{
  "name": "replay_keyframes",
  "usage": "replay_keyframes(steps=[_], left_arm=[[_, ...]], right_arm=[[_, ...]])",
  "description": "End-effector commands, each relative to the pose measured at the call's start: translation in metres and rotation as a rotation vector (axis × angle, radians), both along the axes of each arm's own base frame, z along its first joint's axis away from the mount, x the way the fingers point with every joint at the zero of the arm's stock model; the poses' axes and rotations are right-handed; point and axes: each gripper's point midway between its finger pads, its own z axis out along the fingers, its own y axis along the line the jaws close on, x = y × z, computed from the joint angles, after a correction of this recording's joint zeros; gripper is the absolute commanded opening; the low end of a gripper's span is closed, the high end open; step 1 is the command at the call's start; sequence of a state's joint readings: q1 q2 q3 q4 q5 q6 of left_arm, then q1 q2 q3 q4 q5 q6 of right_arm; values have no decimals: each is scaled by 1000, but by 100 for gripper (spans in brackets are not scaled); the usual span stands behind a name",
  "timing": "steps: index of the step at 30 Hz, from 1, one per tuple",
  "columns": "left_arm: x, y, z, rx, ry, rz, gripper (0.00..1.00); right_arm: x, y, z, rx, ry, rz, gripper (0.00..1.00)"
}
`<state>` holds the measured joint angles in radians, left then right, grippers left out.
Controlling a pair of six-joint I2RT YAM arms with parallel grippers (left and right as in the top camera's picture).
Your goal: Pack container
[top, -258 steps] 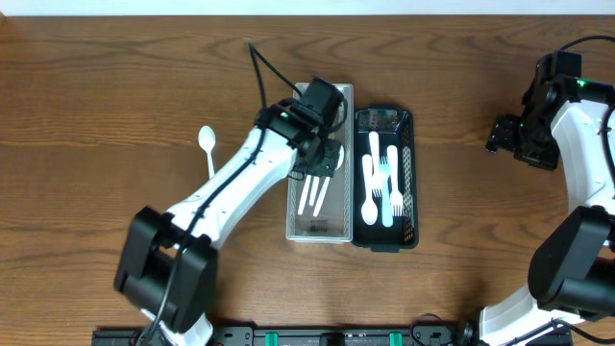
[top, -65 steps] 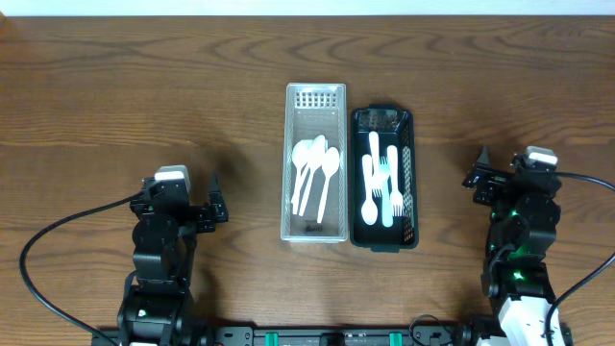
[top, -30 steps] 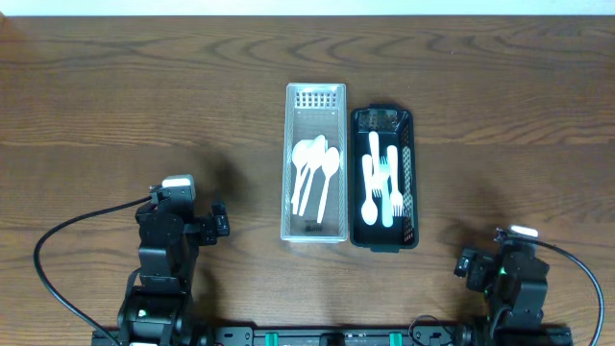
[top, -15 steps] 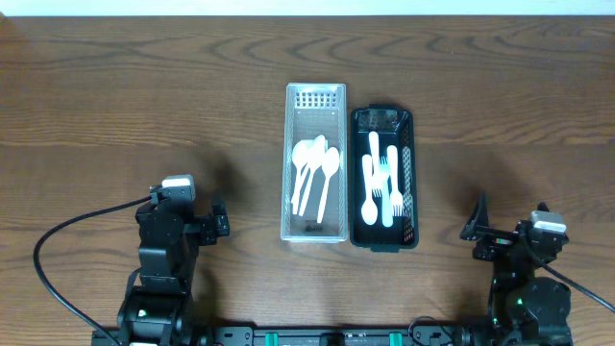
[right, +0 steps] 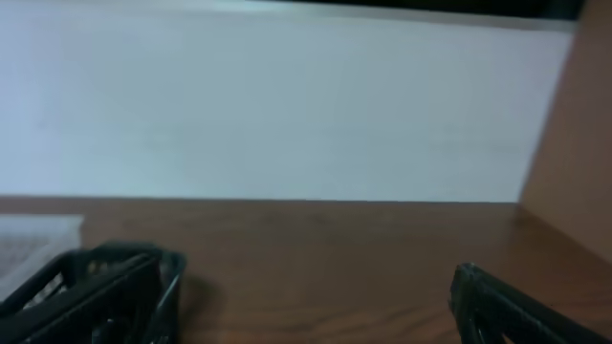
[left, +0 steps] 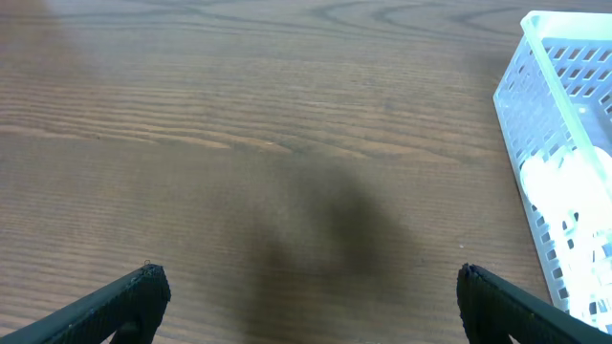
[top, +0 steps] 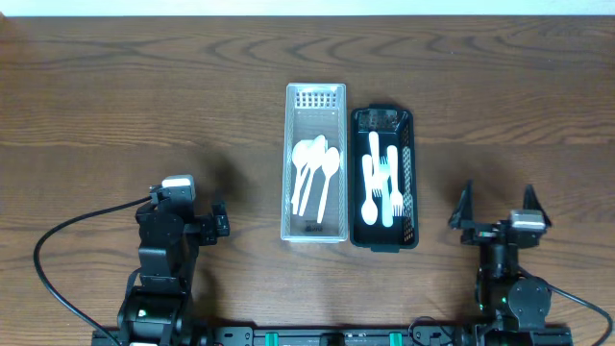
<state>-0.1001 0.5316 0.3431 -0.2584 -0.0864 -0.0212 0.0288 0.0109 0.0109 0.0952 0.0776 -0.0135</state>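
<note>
A clear container (top: pixel 315 106) stands mid-table with four white spoons (top: pixel 315 173) in it. Right beside it is a black container (top: pixel 408 178) holding white forks and a spoon (top: pixel 382 187). My left gripper (top: pixel 220 219) is open and raised at the front left, well left of the clear container (left: pixel 564 115), with nothing between its fingertips (left: pixel 143 287). At the front right, my right gripper (top: pixel 495 210) is open and empty, with its right finger (right: pixel 488 296) showing. A dark shape at the left of the right wrist view, likely the black container (right: pixel 96 287), is behind the other finger.
Bare brown wood table (top: pixel 125 106) lies all around both containers. Black cables (top: pixel 58 259) loop beside the arm bases at the front edge. A pale wall (right: pixel 287 105) rises behind the table's far edge.
The right gripper has risen, moved toward the front edge and turned, so its spread fingers now point toward the far side. The left arm has moved back to the front left; both containers have not moved.
</note>
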Motion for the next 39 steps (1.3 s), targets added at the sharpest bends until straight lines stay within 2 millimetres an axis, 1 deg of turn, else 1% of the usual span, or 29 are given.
replay_keyframes(steps=[1, 8, 39], left_arm=[[1, 2, 4, 16, -10, 2, 98], [1, 2, 4, 16, -10, 2, 98], [1, 2, 4, 16, -10, 2, 98]], right_arm=[[0, 21, -10, -46, 34, 114, 99], [0, 21, -43, -39, 169, 116, 99], [0, 20, -42, -43, 167, 113, 99]])
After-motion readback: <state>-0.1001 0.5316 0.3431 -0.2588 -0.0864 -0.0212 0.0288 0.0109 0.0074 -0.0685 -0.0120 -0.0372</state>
